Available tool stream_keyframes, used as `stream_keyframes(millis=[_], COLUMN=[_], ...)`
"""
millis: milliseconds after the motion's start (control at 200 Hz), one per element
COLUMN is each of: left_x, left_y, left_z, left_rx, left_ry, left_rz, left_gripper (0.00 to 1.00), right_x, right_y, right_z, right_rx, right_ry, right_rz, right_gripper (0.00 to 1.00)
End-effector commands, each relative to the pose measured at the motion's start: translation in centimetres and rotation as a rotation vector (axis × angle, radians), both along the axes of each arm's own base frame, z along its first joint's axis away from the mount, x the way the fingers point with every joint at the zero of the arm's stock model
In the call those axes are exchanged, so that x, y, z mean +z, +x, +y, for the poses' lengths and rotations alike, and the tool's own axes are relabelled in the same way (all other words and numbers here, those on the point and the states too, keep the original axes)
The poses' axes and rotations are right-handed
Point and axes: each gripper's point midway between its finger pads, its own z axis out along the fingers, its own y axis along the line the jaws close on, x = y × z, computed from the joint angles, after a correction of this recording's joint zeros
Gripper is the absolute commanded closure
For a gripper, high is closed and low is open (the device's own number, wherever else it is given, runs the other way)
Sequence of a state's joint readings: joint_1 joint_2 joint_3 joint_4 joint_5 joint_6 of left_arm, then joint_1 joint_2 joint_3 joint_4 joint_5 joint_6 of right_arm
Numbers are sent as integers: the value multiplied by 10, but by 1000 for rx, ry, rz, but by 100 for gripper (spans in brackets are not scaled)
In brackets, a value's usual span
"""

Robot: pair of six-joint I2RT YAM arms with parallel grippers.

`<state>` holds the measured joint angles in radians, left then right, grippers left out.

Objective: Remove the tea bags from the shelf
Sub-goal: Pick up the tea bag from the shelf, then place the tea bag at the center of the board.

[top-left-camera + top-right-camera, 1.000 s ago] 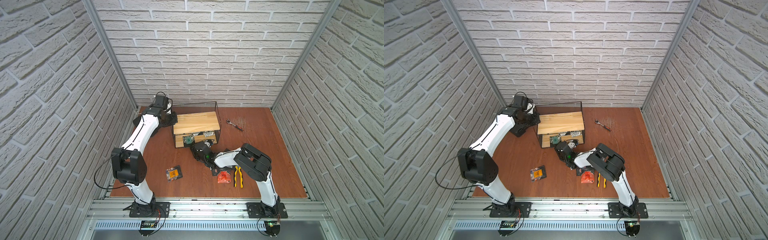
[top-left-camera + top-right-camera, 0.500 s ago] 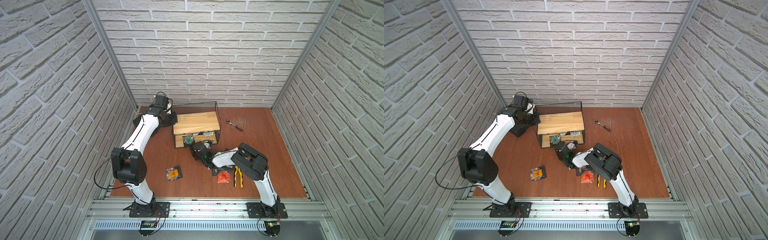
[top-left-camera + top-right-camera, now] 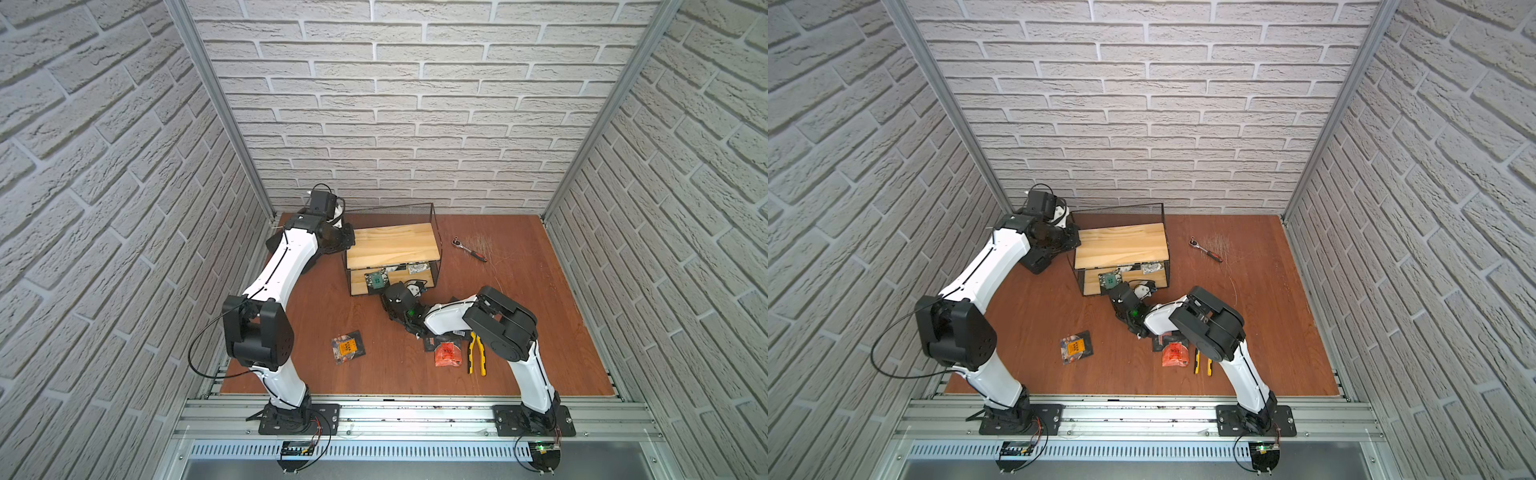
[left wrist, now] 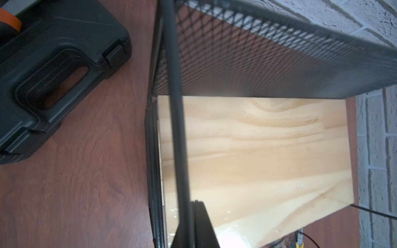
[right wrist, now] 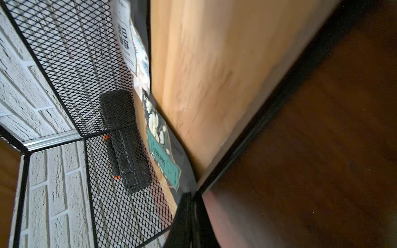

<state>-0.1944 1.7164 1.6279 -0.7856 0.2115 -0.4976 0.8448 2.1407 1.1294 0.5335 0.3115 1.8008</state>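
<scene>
Right gripper (image 5: 190, 197) pinches the teal-labelled tea bag (image 5: 163, 150) by its corner at the shelf (image 3: 392, 245) front edge; left gripper (image 4: 194, 204) clamps its wire rim (image 4: 176, 107).

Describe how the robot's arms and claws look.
The left arm and right arm have white shells between bulky black joints. A thin black cable loops beside the left arm's elbow. A small green light glows near the right wrist. The left claw and right claw are slim and black.
</scene>
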Motion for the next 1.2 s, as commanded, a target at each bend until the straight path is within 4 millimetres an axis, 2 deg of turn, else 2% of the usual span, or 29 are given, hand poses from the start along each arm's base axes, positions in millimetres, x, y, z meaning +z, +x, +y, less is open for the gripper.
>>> stream_keyframes(millis=[0, 140, 195, 205, 235, 570, 735, 975, 1195], left_x=[-8, -8, -9, -8, -8, -9, -9, -9, -8], left_y=[1, 0, 0, 0, 0, 0, 0, 2, 3], left_z=[2, 3, 3, 4, 3, 2, 1, 0, -1], left_rx=[-13, -11, -10, -8, -10, -11, -11, -13, -16], left_ry=[12, 13, 13, 14, 14, 10, 6, 6, 4], left_rz=[19, 20, 22, 19, 20, 19, 21, 18, 17], left_gripper=[93, 93, 93, 93, 93, 93, 93, 93, 93], right_x=[54, 75, 73, 84, 89, 89, 93, 106, 118], right_y=[4, -4, -9, -10, -13, -43, -57, -87, -118], right_z=[7, 10, 10, 10, 9, -4, -5, 5, 36], right_rx=[6, 36, 51, 52, 59, 159, 241, 446, 667], right_ry=[76, 101, 94, 108, 113, 96, 79, 35, 42], right_rz=[-88, -110, -103, -116, -121, -139, -161, -225, -268], right_gripper=[97, 97, 97, 97, 97, 97, 97, 97, 97])
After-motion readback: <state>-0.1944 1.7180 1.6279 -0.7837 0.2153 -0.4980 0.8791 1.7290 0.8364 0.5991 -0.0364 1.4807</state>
